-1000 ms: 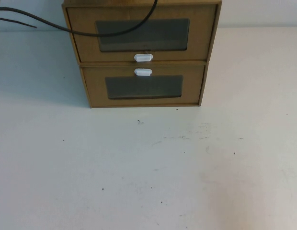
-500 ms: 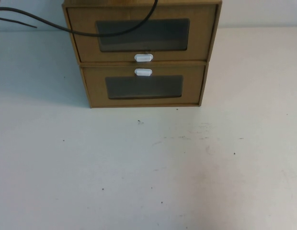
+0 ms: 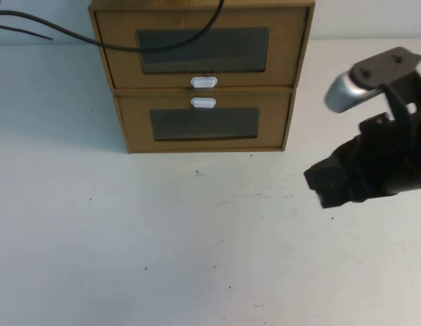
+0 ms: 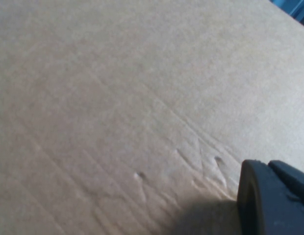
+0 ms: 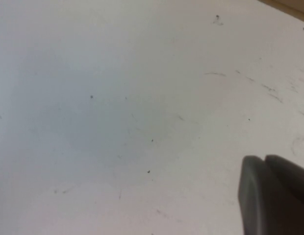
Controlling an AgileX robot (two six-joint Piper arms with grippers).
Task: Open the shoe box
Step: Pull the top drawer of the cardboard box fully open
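Right gripper [image 3: 322, 185], pressed together, hovers over the table [image 3: 163, 238], right of the closed box [image 3: 200, 125]; left gripper [image 4: 270, 198] sits by cardboard [image 4: 117, 98], state untellable

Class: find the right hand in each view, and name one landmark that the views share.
High view: right hand, shut, at the right, above the table, front-right of the box.
Right wrist view: in the foreground, over the table.
Left wrist view: absent; only the left hand, over cardboard.
Landmark: the box edge.
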